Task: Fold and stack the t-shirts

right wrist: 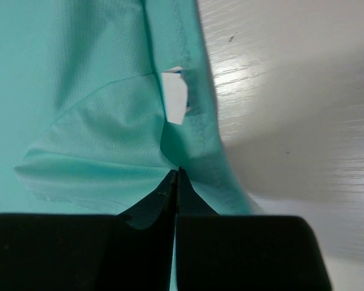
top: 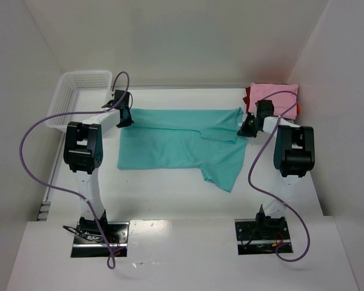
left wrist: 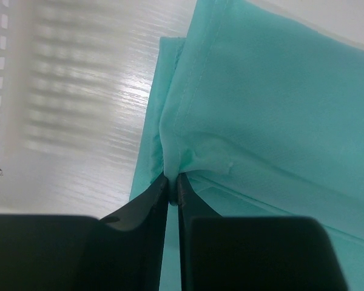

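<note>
White walls close in a white table (top: 170, 200) on three sides. At its middle, between the two arms, lies the teal-green t-shirt (top: 170, 145). It is spread mostly flat, its far strip is doubled over, and one part trails toward the near right.

Left end effector (left wrist: 173, 182): the jaws are narrowed to a thin slit and pinch the doubled hem at the shirt's far left corner. Right end effector (right wrist: 177, 176): the jaws are pressed together on a gathered fold of the same shirt at its far right edge. Neither holds anything else.

Judgement: the two grips sit at opposite ends of one long edge so that the edge can be raised level and carried over as a single fold. A one-sided hold would drag the cloth askew. Both pinches take little cloth, so slippage during a lift is a risk.

Containers: a white mesh basket (top: 85, 75) stands at the far left corner, just beyond the left end effector. The top view shows no cloth inside it. In the left wrist view it is blurred.

Stack: the pink t-shirt (top: 276, 94), folded to a rectangle, rests on the red t-shirt (top: 248, 96) at the far right corner, where only the red one's edges show. Judgement: the stack sits outside the folding area but close to the right arm, ready to receive the third shirt. Two shirts appear done, and the teal-green one is in mid-fold.
</note>
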